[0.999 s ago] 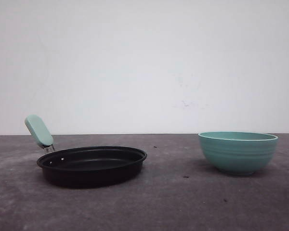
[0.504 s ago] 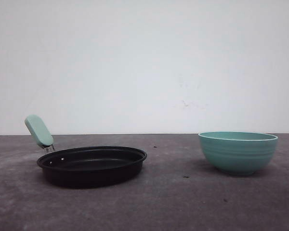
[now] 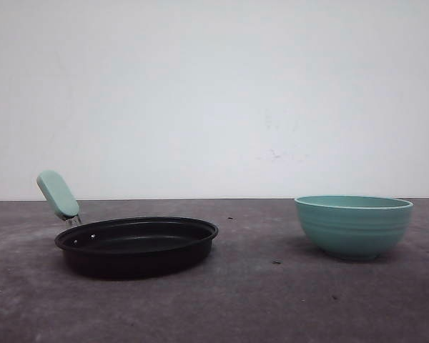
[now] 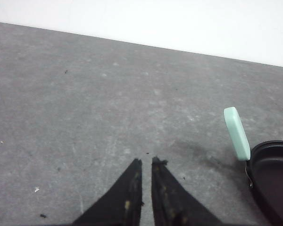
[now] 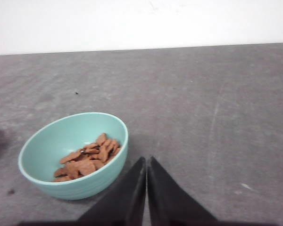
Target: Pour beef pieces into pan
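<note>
Beef pieces (image 5: 87, 160) lie in the teal bowl (image 3: 353, 226), on the table (image 3: 257, 300) at 3 o'clock from the pan (image 3: 137, 245), well apart. Pan's handle (image 3: 57, 194) tilts up at 10 o'clock. Left gripper (image 4: 146, 162) & right gripper (image 5: 146, 160): tips nearly touching, closed, holding nothing, above bare table.

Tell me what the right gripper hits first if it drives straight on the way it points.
Probably only bare table: the right gripper points past the bowl, which sits off to one side.
</note>
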Robot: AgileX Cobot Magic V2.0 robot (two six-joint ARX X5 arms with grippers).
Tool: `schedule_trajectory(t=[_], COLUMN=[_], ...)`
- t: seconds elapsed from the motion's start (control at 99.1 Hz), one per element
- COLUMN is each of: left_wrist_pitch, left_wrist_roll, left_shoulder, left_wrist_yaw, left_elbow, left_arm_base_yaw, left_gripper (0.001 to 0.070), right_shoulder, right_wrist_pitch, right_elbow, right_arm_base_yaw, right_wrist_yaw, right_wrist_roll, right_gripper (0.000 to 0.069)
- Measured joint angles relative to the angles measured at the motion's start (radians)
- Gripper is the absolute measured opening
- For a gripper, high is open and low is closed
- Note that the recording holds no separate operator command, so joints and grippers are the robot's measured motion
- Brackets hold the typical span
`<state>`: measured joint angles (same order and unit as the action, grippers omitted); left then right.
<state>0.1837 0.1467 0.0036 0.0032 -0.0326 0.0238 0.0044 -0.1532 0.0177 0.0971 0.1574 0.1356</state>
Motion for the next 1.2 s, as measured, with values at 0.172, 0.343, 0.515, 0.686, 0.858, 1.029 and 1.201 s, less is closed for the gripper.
schedule_trajectory(t=[0.172, 0.343, 0.515, 0.686, 0.858, 1.029, 1.201], left_wrist_pitch=[0.0, 0.0, -0.002, -0.004, 0.026, 0.061, 0.108], left_wrist_roll=[0.0, 0.0, 0.089, 0.303, 0.442, 0.556, 0.566], left_shoulder=[0.0, 0.0, 0.0, 0.0, 0.002, 0.024, 0.19], left_wrist_yaw=[0.0, 0.001, 0.052, 0.193, 0.39, 0.416, 0.418], left_elbow=[0.0, 0.0, 0.0, -0.005, -0.037, -0.192, -0.438], left_arm_base_yaw=[0.0, 0.0, 0.0, 0.0, 0.0, 0.0, 0.0], left_gripper=[0.0011, 0.0011, 0.0011, 0.0011, 0.0011, 0.0011, 0.0012], right_shoulder=[0.003, 0.008, 0.008, 0.007, 0.007, 0.013, 0.084], right_wrist_pitch=[-0.017, -0.013, 0.062, 0.118, 0.214, 0.185, 0.095], right_elbow=[0.0, 0.0, -0.001, -0.001, -0.001, 0.089, 0.348], right_arm_base_yaw=[0.001, 0.0, 0.0, 0.0, 0.0, 0.001, 0.001], right_wrist_yaw=[-0.046, -0.064, -0.045, 0.002, 0.131, 0.128, 0.127], right_wrist_roll=[-0.001, -0.002, 0.004, 0.129, 0.272, 0.406, 0.466], right_gripper=[0.0006, 0.0006, 0.0006, 0.0006, 0.0006, 0.0006, 0.0006])
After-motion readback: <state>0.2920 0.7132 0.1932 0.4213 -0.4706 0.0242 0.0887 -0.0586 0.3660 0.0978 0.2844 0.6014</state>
